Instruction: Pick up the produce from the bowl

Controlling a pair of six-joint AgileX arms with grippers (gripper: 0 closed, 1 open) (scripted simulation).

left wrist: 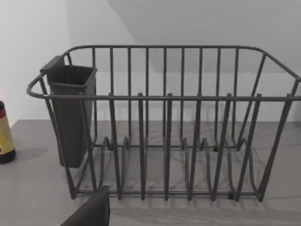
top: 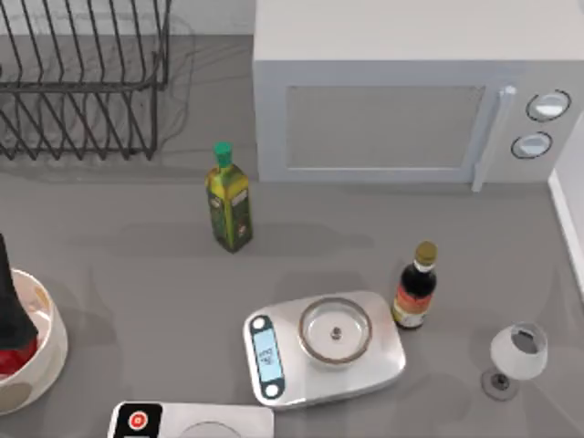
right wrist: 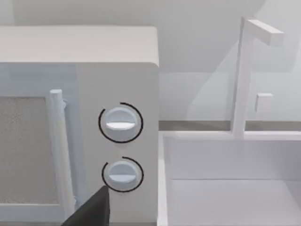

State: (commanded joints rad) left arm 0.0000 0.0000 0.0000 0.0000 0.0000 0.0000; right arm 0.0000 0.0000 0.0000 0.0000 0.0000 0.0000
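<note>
Reaching toward the bowl (top: pixel 36 370) at the table's left edge: the left arm's dark gripper (top: pixel 11 319) is still above it, right over the produce (top: pixel 11 359), a red patch just visible under the gripper against the bowl's inner wall. Can't tell if the fingers are spread or closed; the gripper body hides them from above, and the left wrist view points at the dish rack (left wrist: pixel 164 122), not the bowl. My read: we're still at the approach, produce not yet lifted, as it looks seated in the bowl. Next move calls for going down into the bowl and a confirmed pinch on the fruit, then a straight vertical lift to clear the thick rim without dragging the bowl; it sits near the table edge, so a sideways pull is risky. Glossy round skin could slip, so grip needs to be centred. Right arm is parked at the right, its wrist view facing the microwave (right wrist: pixel 80 117) dials. Scale (top: pixel 324 347) and bottles are well apart, no obstruction.
</note>
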